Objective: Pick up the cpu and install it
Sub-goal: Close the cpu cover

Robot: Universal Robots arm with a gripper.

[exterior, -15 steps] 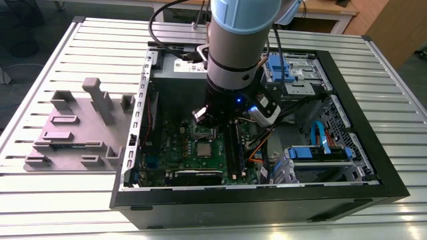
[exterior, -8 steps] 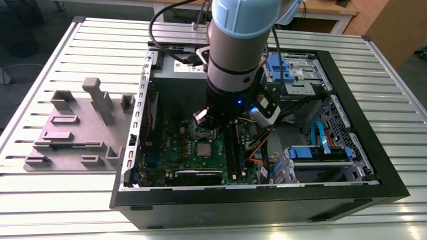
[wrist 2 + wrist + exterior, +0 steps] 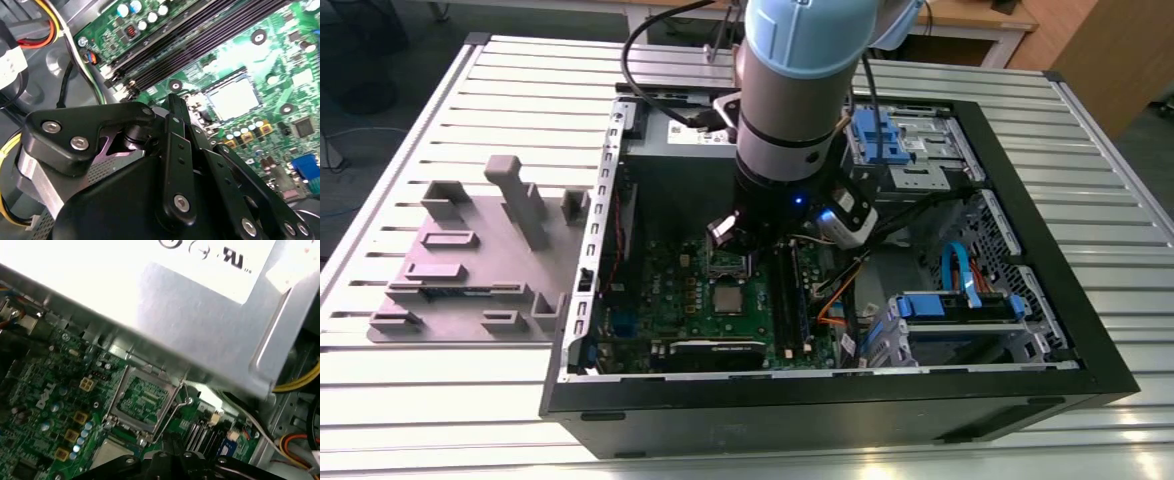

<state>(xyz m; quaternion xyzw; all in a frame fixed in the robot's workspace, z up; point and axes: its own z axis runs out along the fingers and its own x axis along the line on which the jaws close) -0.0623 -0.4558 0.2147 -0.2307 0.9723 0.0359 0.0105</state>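
Slatted table point(image 3: 454, 120): carries 1 open computer case point(image 3: 854, 400), lying on its side.
Arm point(image 3: 787, 90): 1, reaching steeply down into the case over the board.
Grey box point(image 3: 210, 325): white label on it; stands just beside the socket area.
Green circuit board point(image 3: 667, 300): flat on the case floor.
Gripper point(image 3: 744, 235): low over the board, near the socket frame; fully shut, with nothing in its hold.
Socket frame point(image 3: 142, 400): hinged metal, swung up and open, its wire lever alongside.
Cpu point(image 3: 727, 297): flat on the board, just beside the raised frame, apparently in the socket; apart from the gripper.
Bearing: the cpu lies from the gripper toward the lower edge of the exterior view, past the frame.
Axis: square, no long side; its edges run with the board's.
Hidden: the first wrist view cuts off part of the cpu.
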